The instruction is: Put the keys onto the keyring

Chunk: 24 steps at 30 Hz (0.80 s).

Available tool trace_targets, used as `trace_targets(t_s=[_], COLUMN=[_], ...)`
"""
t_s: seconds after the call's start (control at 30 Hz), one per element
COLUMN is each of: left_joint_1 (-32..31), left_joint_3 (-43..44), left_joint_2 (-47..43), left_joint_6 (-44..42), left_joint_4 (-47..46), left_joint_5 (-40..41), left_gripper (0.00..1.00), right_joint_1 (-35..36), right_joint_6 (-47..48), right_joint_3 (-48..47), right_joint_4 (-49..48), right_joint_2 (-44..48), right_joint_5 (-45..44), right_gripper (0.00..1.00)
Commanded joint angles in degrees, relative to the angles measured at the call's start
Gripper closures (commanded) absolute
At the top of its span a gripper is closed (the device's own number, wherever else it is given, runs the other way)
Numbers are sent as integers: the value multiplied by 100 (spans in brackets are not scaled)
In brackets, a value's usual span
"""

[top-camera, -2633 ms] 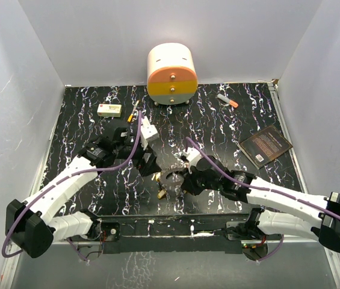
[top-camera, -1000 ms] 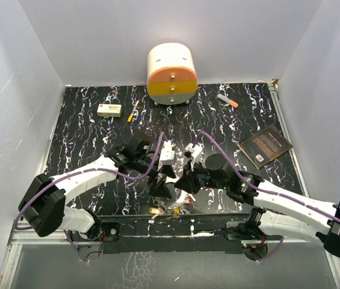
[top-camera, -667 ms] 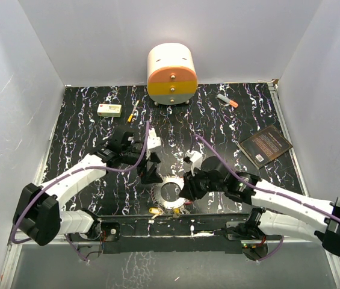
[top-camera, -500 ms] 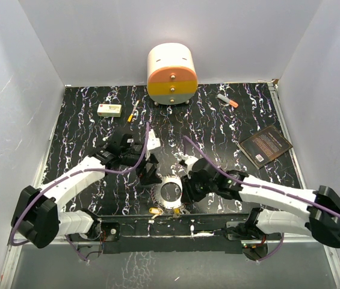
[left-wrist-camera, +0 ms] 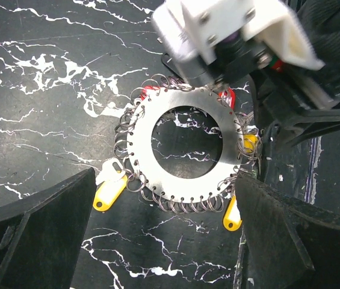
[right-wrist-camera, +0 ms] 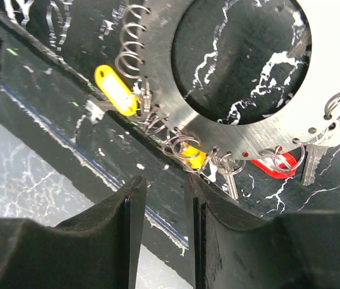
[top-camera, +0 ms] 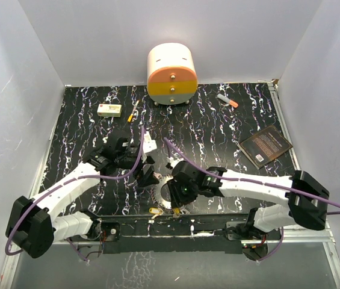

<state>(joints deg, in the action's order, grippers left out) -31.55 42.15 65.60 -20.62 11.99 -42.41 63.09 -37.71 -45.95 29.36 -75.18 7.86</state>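
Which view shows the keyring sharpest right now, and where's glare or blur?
Right wrist: glare whitens the keyring at upper right; the right gripper looks dark and soft. Left wrist: keyring crisp, right gripper's white body blurred above it. Top external: ring mostly hidden.

1. A black tabletop (top-camera: 218,129) veined with white marbling is enclosed by pale walls (top-camera: 97,42) on three sides.
2. A rounded cream cabinet (top-camera: 171,75) stands at the far edge, its front banded orange, yellow and grey.
3. A small cream box (top-camera: 109,109) lies at the far left, with a thin yellow-orange stick (top-camera: 132,114) just beside it.
4. An orange-tipped marker (top-camera: 227,100) lies at the far right.
5. A dark book (top-camera: 265,146) lies flat near the right edge.
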Motion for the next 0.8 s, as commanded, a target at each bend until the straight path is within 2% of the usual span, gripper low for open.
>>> trace_targets(t_s=[0.0,0.27,0.77], left_joint_1=[35,35,35], left_joint_3=[-93,-159,-198], left_joint_2=[-311,-395,-390], left_joint_6=[-13,-35,-5], left_joint_4=[-79,-124,-223], left_joint_5=[-22,8,75], left_gripper=[3,3,3], right_joint_1=[87,89,93], right_joint_6=[-312,-399,-260], right_joint_3=[-230,-438,-447], right_joint_4=[180,644,331], right_joint_2=[-269,-432,-973], right_joint_5=[-259,-701,-353], right_gripper=[63,64,68])
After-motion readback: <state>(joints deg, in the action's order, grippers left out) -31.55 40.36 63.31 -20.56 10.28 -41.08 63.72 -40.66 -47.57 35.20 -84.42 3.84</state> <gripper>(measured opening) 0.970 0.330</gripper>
